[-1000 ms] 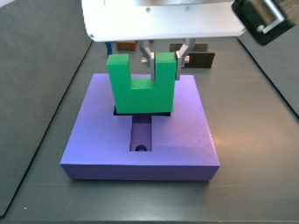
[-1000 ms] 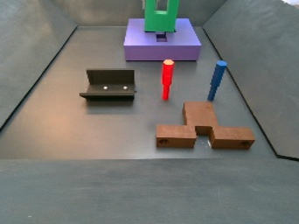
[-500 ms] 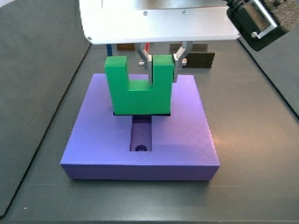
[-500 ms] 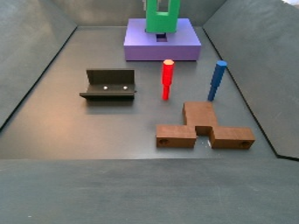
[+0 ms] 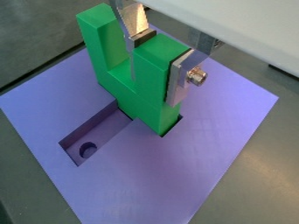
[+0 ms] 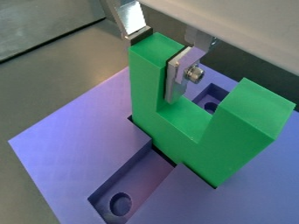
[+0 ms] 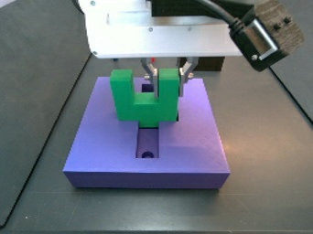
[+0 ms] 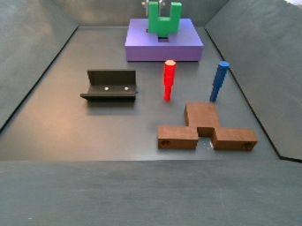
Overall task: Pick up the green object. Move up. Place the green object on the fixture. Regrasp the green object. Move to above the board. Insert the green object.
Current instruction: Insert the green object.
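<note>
Dark grey desk (image 8: 71,132), sloped walls around. End effector (image 5: 160,54) clamped on one prong of green object (image 7: 143,99), which sits base-down in purple board (image 7: 146,137) recess. Fixture (image 8: 109,86) well apart.

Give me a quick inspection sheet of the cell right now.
Surface: dark floor, walled sides.
Green object: upright, prongs up, base sunk in the board's recess.
Board: purple slab at the far end; one round hole visible in front of the green object.
Fixture: empty.
Clutter: red peg, blue peg, brown blocks.
Gripper: above the board, fingers clamping one prong.
Cables: black cable by the wrist camera, in a side view.
Surroundings: nothing seen.
</note>
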Controlling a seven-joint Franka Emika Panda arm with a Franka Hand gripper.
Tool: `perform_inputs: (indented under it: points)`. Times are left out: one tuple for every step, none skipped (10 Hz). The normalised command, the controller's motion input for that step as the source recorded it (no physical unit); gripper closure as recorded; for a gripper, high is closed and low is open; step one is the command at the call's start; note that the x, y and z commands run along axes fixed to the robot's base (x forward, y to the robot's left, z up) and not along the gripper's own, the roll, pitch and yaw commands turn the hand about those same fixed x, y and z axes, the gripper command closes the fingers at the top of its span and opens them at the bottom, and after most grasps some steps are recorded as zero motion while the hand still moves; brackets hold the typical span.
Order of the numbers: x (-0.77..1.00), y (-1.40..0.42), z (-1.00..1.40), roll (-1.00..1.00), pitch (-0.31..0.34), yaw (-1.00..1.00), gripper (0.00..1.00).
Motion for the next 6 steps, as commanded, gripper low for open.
perform_inputs:
  points:
    - [0.00,0.00,-0.30,0.00,0.000,0.00,1.00]
    - [0.00,0.00,-0.59,0.00,0.000,0.00,1.00]
    - [0.00,0.00,-0.77,0.05,-0.009,0.00,1.00]
    - [0.00,0.00,-0.77,0.06,-0.011,0.00,1.00]
    - [0.00,0.00,-0.50,0.00,0.000,0.00,1.00]
    - [0.00,0.00,0.00,0.00,0.000,0.00,1.00]
